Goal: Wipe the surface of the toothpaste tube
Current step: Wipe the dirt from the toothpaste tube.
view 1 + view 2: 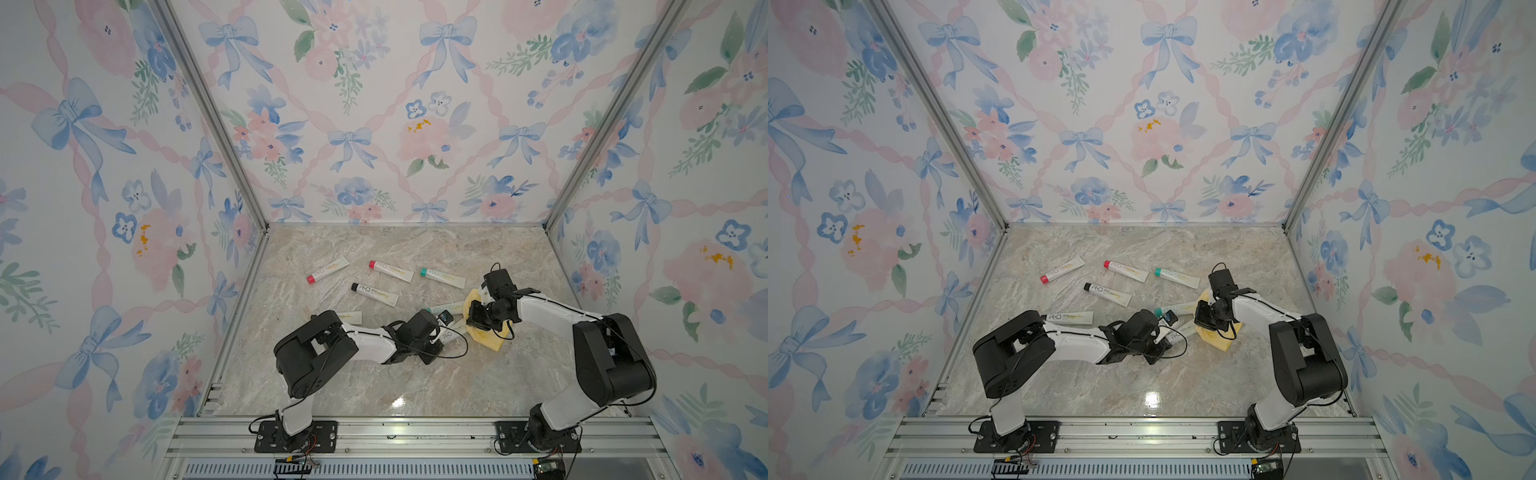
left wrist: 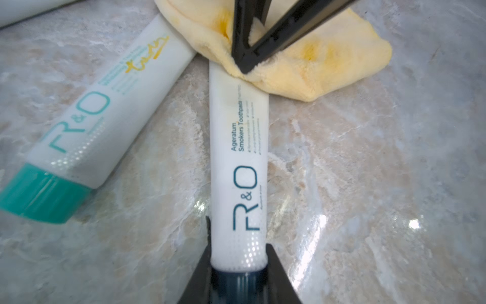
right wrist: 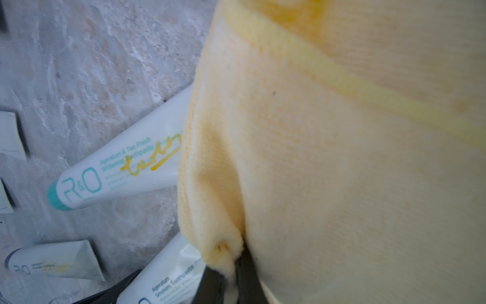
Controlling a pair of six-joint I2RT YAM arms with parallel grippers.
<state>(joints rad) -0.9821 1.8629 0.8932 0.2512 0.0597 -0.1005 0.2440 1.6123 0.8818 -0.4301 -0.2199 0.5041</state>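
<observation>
The toothpaste tube (image 2: 238,163) is white with a dark blue cap and lies on the marble table top (image 1: 374,374). My left gripper (image 2: 238,252) is shut on its cap end. In both top views this tube (image 1: 452,334) (image 1: 1180,331) points from the left gripper (image 1: 441,332) toward the yellow cloth (image 1: 490,338). My right gripper (image 3: 231,273) is shut on a fold of that cloth (image 3: 342,158). In the left wrist view the right gripper (image 2: 244,65) presses the cloth (image 2: 315,65) onto the tube's far end, which the cloth hides.
A teal-capped tube (image 2: 105,110) (image 1: 444,309) lies close beside the held one, its tail under the cloth. Farther back lie two red-capped tubes (image 1: 328,269) (image 1: 390,271), another teal-capped one (image 1: 442,277) and a black-capped one (image 1: 374,293). One more tube (image 1: 351,316) sits by the left arm.
</observation>
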